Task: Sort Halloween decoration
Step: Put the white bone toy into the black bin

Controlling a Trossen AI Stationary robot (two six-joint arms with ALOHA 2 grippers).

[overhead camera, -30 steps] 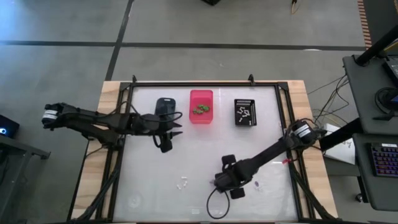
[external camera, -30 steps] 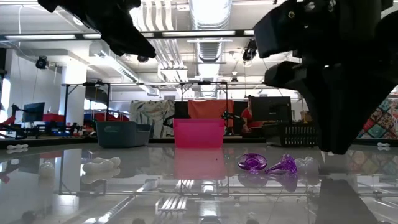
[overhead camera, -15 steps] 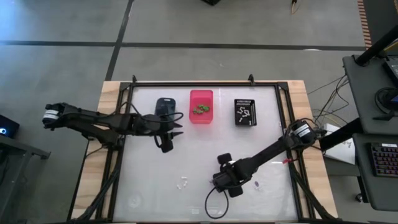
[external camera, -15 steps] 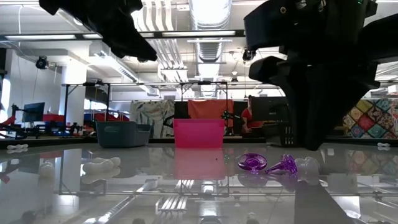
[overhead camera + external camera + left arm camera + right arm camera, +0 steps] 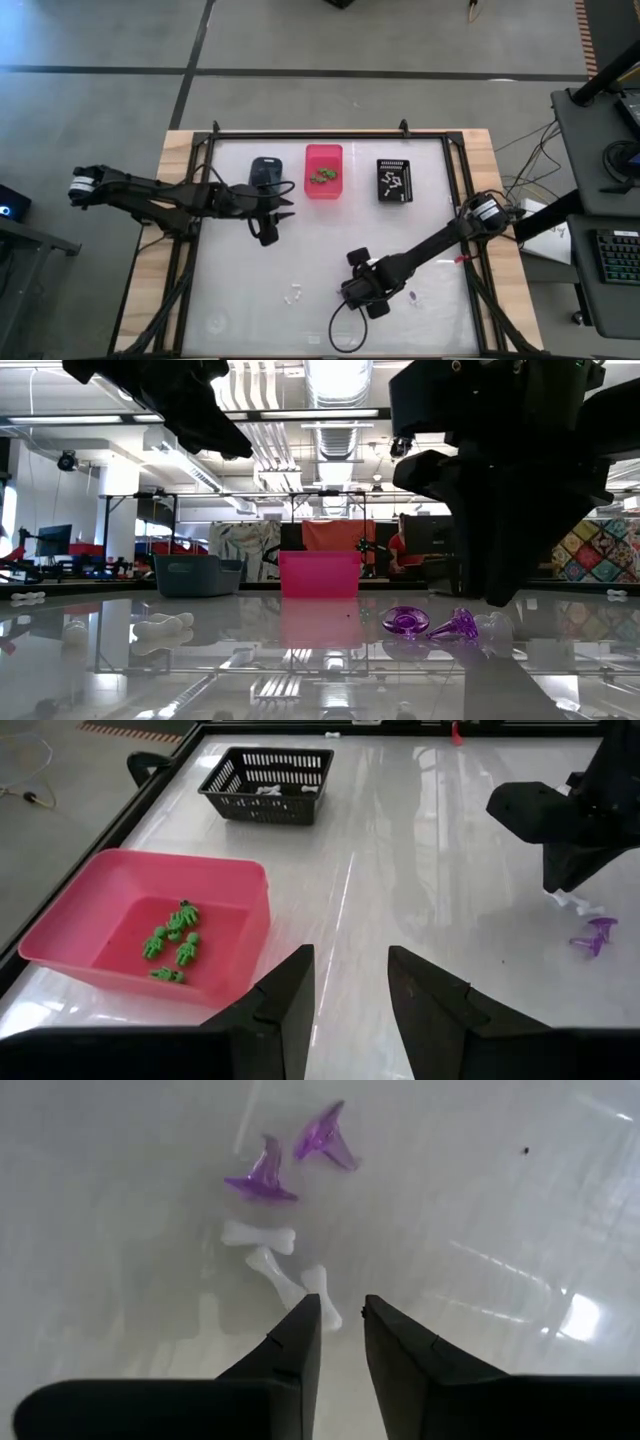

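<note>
Two purple hat trinkets point(image 5: 262, 1175) point(image 5: 325, 1135) and three white bones point(image 5: 258, 1235) point(image 5: 290, 1285) lie together on the glossy table. My right gripper point(image 5: 341, 1315) hovers just above them, pointing steeply down. It is open by a narrow gap with nothing between its fingers. The low view shows its tip point(image 5: 500, 595) clear of the table. More white bones point(image 5: 293, 296) lie to its left. My left gripper point(image 5: 350, 980) hangs open and empty near the blue-grey bin point(image 5: 265, 170). The pink bin point(image 5: 150, 925) holds green trinkets point(image 5: 172, 935). The black bin point(image 5: 394, 180) holds white ones.
The three bins stand in a row along the far side of the table. A dark cable loop point(image 5: 345, 330) lies near the front edge below my right gripper. Bare table lies between the bins and the loose trinkets.
My right gripper has tipped and rolled, and its fingers have swung a little toward the table's left. This does not hide the white trinket beside the purple hats in the low view. The trinkets have not moved.
</note>
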